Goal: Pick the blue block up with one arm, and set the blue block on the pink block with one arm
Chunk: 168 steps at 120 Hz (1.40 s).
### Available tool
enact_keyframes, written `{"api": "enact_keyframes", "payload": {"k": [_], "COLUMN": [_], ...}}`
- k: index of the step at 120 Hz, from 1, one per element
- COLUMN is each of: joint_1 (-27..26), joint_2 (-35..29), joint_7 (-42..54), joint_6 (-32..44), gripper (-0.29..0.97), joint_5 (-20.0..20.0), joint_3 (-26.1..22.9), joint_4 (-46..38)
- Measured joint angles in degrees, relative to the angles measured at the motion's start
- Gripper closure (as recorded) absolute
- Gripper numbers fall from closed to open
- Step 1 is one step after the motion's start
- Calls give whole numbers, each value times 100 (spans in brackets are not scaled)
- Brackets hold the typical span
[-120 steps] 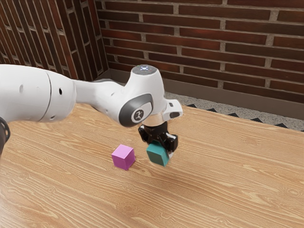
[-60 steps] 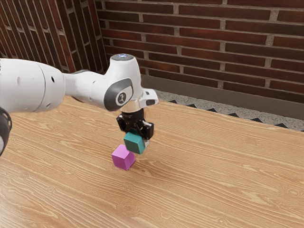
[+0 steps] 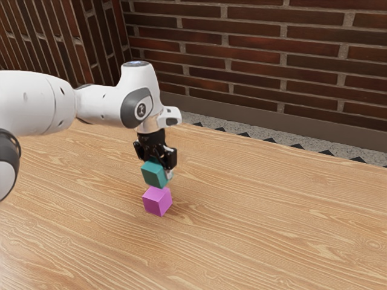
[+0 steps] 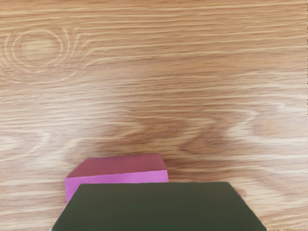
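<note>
A teal-blue block (image 3: pixel 155 174) hangs in the air with my gripper (image 3: pixel 156 165) shut on it. Directly below it, a small gap apart, the pink block (image 3: pixel 157 201) rests on the wooden table (image 3: pixel 272 205). In the wrist view the held block (image 4: pixel 154 207) is a dark shape under my hand, and the pink block (image 4: pixel 118 175) pokes out from beneath its far edge.
The table runs wide on every side of the two blocks. A brick wall (image 3: pixel 272 54) stands behind the table, and the floor edge (image 3: pixel 302 142) shows beyond its far rim.
My arm has carried the blue block up and toward the exterior view's left, from beside the pink block to a spot just above it. The pink block has stayed still.
</note>
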Motion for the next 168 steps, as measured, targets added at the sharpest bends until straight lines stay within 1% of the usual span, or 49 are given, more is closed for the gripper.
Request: {"api": "enact_keyframes", "payload": {"k": [33,62,70,95,107,132,168], "joint_1": [-7,-15,-17,-15,-15,-7,-6], "joint_2": [-243,-225,-224,-218,-212,-207,-215], "joint_7": [485,711,718,513,348,8,-468], "joint_6": [6,19,20,-3,11,28,33], "gripper": [36,37,37,38,38,38,37], "joint_5": [-40,-13,61,444,549,610,593], "joint_3": [5,7,10,11,12,39,47], "joint_4": [-433,-511,-506,-498,-478,-457,-448]}}
